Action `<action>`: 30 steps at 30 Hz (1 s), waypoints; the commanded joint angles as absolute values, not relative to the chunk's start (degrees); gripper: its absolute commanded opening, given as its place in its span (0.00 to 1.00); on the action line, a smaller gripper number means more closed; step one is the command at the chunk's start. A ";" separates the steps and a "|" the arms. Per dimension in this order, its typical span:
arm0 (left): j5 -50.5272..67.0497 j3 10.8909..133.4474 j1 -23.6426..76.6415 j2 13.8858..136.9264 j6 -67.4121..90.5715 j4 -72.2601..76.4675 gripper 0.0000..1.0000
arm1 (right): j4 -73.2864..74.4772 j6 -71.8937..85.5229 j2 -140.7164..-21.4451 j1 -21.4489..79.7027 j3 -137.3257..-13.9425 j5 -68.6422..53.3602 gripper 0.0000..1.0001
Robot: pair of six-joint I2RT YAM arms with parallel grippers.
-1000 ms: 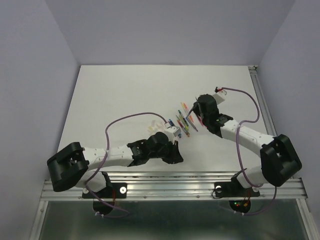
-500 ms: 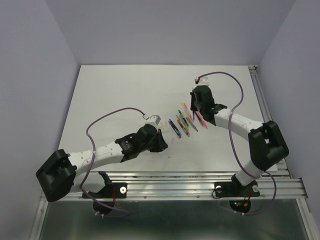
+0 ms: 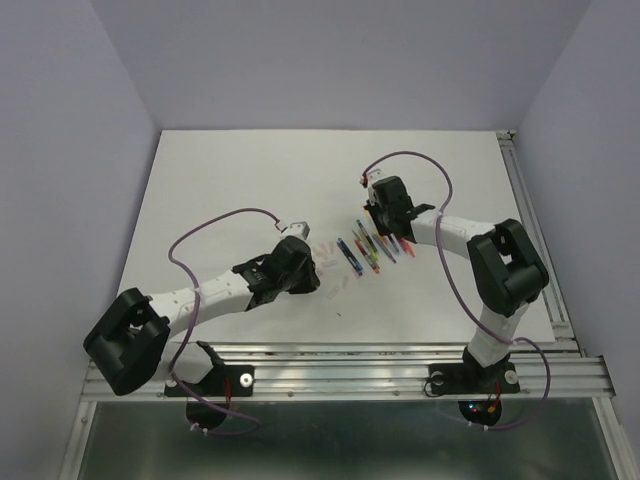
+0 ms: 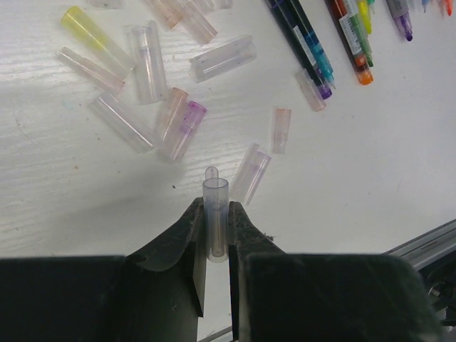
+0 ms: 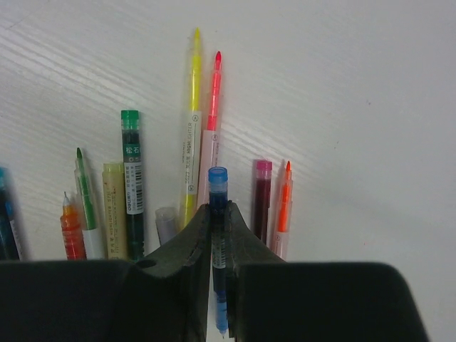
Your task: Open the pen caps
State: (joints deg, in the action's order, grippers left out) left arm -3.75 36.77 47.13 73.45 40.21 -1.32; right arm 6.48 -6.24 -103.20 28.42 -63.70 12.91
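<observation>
Left claw [image 4: 216, 226] clamped on a clear pen cap [image 4: 216, 194], right claw [image 5: 218, 222] pinching a blue pen [image 5: 218, 181], loose caps [image 4: 147, 61] on bench [image 4: 370, 185]

White table [image 3: 220, 190] boxed by plain lavender walls [image 3: 340, 60], aluminium rail [image 3: 350, 366] along its near edge.

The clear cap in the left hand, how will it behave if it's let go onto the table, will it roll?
Probably rolls: the clear cap is a smooth round tube and the table looks flat. Likely very light and somewhat slippery, being thin see-through plastic, so the left hand could squeeze it out.
</observation>
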 commanded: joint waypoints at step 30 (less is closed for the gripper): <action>-3.43 42.45 46.14 81.91 36.30 -0.97 0.06 | 5.99 7.11 -81.69 28.13 -60.13 16.87 0.86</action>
